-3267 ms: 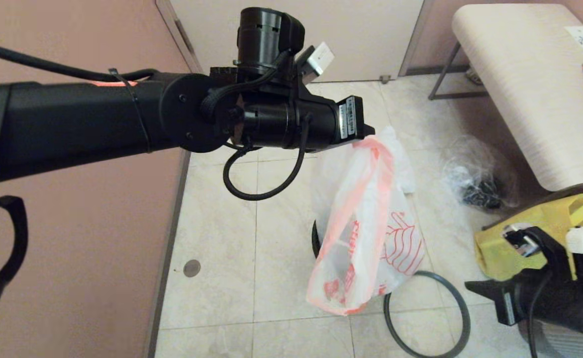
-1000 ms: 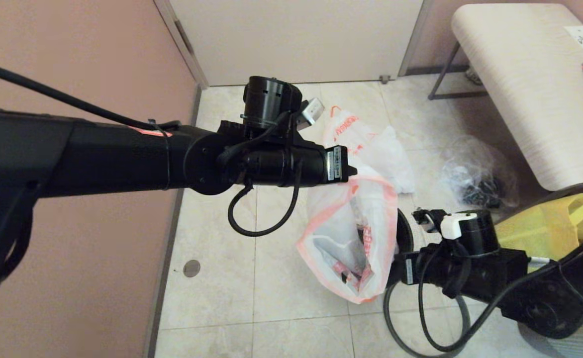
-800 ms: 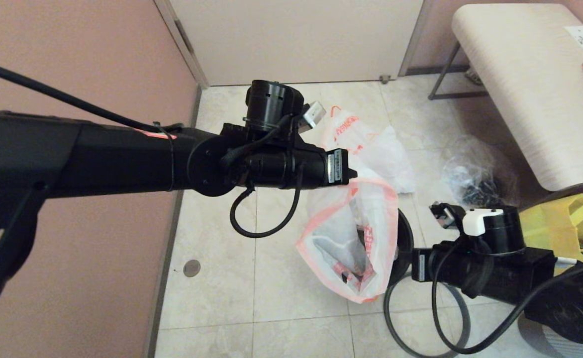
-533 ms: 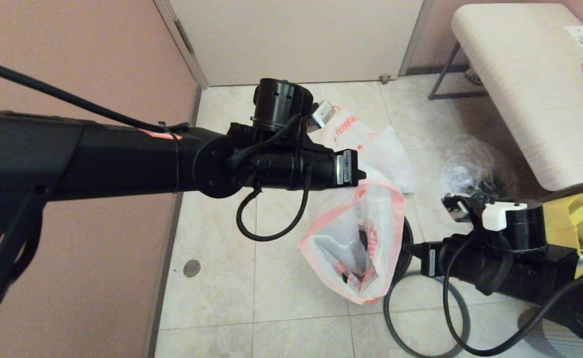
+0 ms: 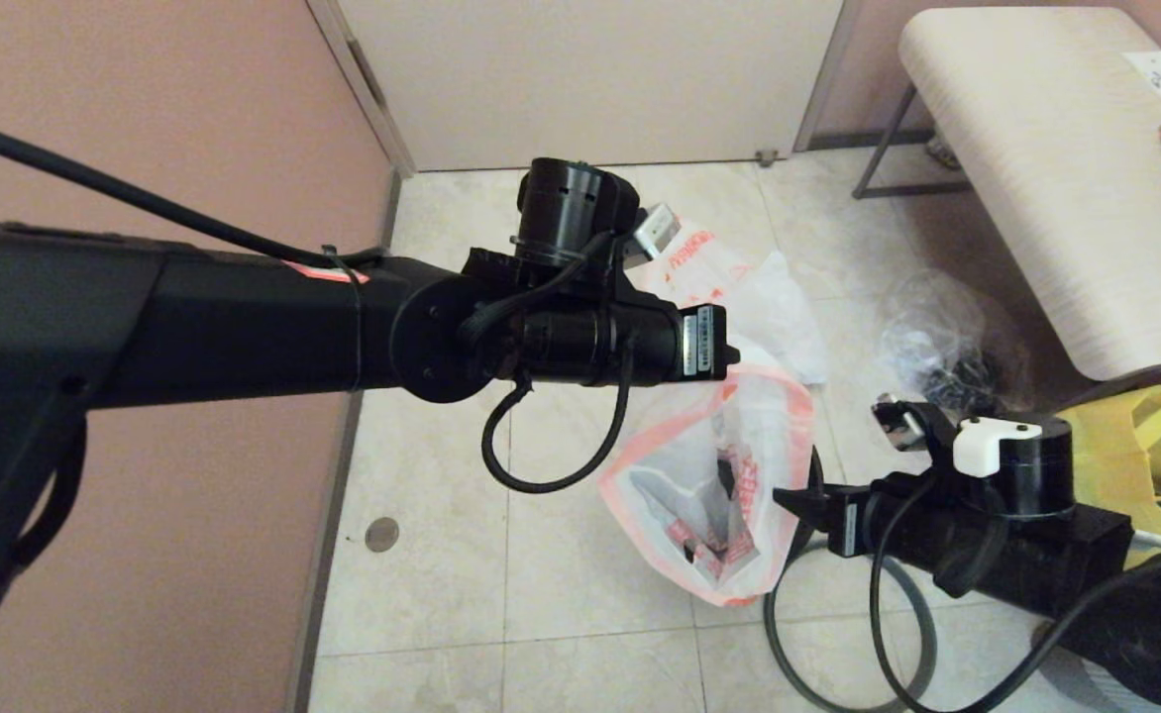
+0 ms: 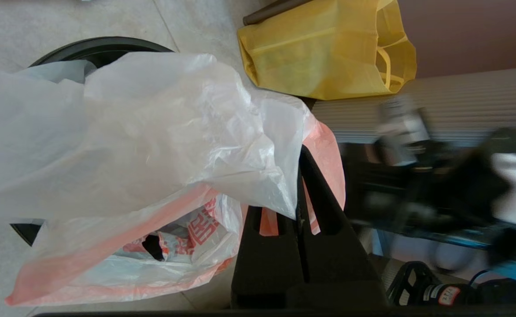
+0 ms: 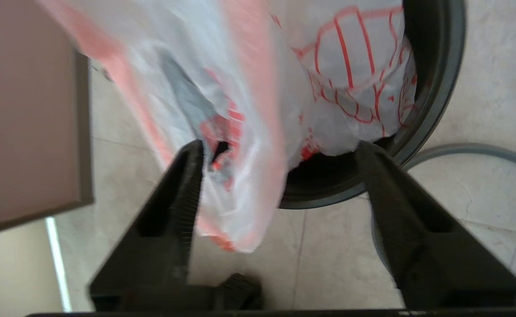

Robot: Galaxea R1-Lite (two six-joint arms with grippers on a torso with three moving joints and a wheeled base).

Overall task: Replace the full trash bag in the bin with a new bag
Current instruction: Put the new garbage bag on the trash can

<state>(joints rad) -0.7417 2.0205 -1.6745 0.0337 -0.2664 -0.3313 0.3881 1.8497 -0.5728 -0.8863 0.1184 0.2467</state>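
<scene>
1. Here the left gripper has its jaws pressed together on the pink-orange hem of the new bag, holding it up over the bin.
2. The bag's lower end hangs inside the bin (mouth gaping toward the head camera).
3. The right gripper sits just beside the bag's hanging edge, jaws spread wide and clamped on nothing.
4. The grey hoop lies flat on the floor tiles, near the bin.
5. The full trash bag rests on the floor beyond the left wrist; the yellow tote stands to the right.
</scene>
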